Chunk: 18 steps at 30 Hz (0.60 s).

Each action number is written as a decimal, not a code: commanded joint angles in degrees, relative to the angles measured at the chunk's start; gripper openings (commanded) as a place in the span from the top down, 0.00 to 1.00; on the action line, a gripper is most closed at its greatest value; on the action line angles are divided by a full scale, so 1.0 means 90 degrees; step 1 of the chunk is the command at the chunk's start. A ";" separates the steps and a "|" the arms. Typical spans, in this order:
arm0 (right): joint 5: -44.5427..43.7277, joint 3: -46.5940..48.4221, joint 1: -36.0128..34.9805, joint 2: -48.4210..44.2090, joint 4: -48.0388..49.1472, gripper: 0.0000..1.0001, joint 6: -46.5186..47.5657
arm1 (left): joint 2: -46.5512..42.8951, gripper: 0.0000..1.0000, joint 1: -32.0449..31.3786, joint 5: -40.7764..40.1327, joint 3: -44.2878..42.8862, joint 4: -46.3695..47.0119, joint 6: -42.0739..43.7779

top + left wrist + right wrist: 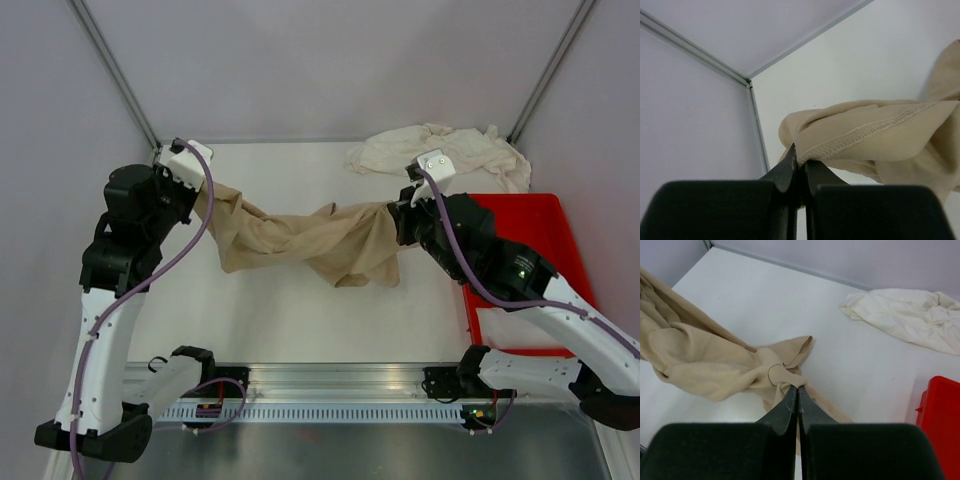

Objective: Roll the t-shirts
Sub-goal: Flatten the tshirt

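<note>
- The tan t-shirt (pixel 300 240) hung stretched between the two claws across the middle of the top view. It was bunched like a thick rope, and its lower folds hung clear of the tabletop (pixel 300 330).
- The left claw (pixel 799 162) was clenched on a stitched hem of the shirt, at the left of the frame. The right claw (pixel 798 387) was clenched on a twisted knot of cloth, right of centre.
- The step in hand seemed to be the spreading. The shirt was lifted and pulled out, but it was not flat, and no rolling had begun.
- The next move, as I judge it, called for stretching the cloth wider, with both arms still holding it up.
- The cream-white t-shirts (pixel 440 155) lay crumpled in a heap at the upper right, apart from the tan one and not rolled.
- A red tray (pixel 540 220) stood at the right edge, partly under the right arm. Together with the heap it narrowed the free space on that side.
</note>
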<state>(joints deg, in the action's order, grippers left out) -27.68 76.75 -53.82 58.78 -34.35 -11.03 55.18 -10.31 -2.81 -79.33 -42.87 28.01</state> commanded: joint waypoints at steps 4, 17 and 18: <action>-0.0615 0.0457 0.0004 -0.0155 -0.0158 1.00 0.0648 | 0.0041 0.98 0.0032 -0.0918 -0.0453 0.0007 -0.0006; -0.1348 0.1967 0.0013 -0.0545 -0.1016 1.00 0.0971 | -0.0379 0.98 0.0032 -0.0587 -0.0570 -0.0500 -0.0465; -0.1329 0.2125 0.0014 -0.0555 -0.1105 1.00 0.0991 | -0.0408 0.98 0.0032 -0.0577 -0.0570 -0.0539 -0.0524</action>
<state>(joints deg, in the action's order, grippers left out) -35.81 88.29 -53.82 57.12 -42.09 -4.67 53.74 -10.31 -8.54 -81.93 -46.33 26.52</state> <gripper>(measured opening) 0.006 0.044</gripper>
